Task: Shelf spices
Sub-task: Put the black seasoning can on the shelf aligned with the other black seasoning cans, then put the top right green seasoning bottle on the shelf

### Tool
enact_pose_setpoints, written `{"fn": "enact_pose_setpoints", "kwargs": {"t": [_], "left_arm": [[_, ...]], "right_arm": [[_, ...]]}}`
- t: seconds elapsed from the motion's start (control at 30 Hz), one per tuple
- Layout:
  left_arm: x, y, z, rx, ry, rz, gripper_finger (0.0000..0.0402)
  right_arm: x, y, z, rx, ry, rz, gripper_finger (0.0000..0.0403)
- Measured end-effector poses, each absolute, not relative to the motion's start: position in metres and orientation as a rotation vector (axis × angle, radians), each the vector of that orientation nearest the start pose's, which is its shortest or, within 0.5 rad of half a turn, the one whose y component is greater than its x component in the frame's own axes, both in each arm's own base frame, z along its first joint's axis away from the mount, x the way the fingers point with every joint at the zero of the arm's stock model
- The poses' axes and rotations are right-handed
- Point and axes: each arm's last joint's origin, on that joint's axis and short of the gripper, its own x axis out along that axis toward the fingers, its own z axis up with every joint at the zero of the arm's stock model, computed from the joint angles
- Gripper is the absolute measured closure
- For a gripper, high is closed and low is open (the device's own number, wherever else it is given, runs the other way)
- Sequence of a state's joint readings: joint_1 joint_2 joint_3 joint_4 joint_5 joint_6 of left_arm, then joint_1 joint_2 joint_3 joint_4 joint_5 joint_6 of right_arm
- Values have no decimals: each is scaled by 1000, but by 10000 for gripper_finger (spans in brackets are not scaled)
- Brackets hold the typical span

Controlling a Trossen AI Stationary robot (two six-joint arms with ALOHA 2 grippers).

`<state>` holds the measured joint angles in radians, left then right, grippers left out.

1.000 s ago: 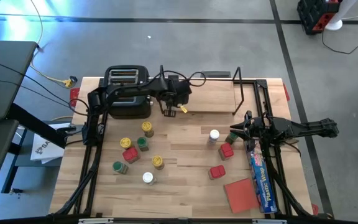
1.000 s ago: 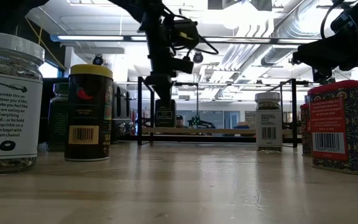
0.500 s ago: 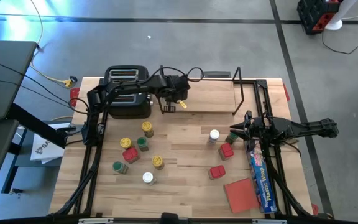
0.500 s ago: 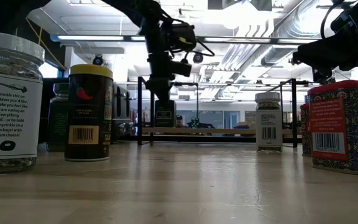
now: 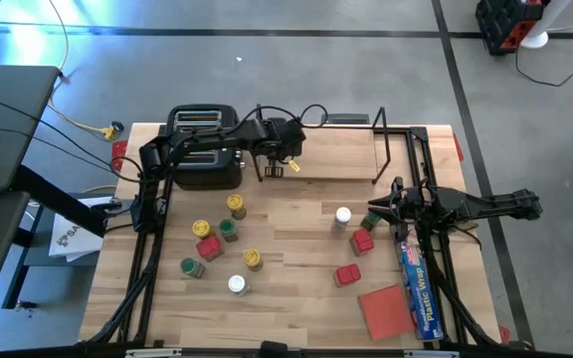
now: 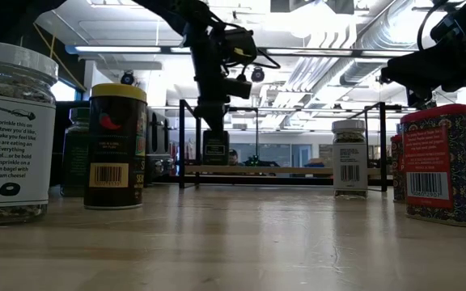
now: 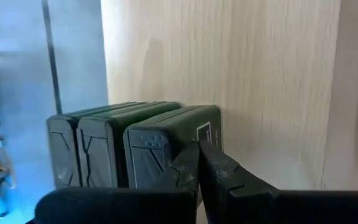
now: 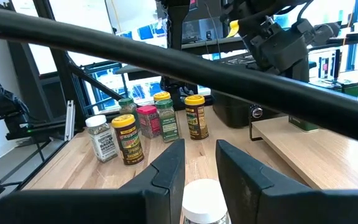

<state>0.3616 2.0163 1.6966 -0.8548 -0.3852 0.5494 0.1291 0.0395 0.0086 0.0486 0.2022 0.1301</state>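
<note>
Three dark green square spice tins [image 7: 135, 146] with ribbed plastic tops stand touching in a row on the shelf's pale wooden board [image 7: 260, 81]. The left gripper [image 7: 197, 163] is shut beside the end tin.

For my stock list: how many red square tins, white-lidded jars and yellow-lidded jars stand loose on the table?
Red square tins: 3
White-lidded jars: 2
Yellow-lidded jars: 3
Total: 8
</note>
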Motion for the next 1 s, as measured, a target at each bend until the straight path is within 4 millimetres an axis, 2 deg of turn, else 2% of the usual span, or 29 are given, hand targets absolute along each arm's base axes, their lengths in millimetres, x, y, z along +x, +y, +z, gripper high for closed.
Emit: {"fn": "enact_pose_setpoints", "kwargs": {"t": [0.27,0.37,0.53,0.63,0.7,0.93,1.0], "left_arm": [[395,142,238,591,1378,264,401],[402,130,254,595,1313,271,401],[407,96,288,525,1132,203,401],[397,80,311,365,986,88,401],[387,70,318,296,918,51,401],[344,26,327,202,664,209,401],[330,10,324,164,606,242,401]], "right_arm": [[99,7,168,133,-22,-72,318],[99,7,168,133,-22,-72,318],[99,7,168,133,-22,-71,318],[99,7,168,133,-22,-72,318],[99,7,168,133,-21,-72,318],[99,7,168,133,-22,-72,318],[99,7,168,133,-22,-72,318]]}}
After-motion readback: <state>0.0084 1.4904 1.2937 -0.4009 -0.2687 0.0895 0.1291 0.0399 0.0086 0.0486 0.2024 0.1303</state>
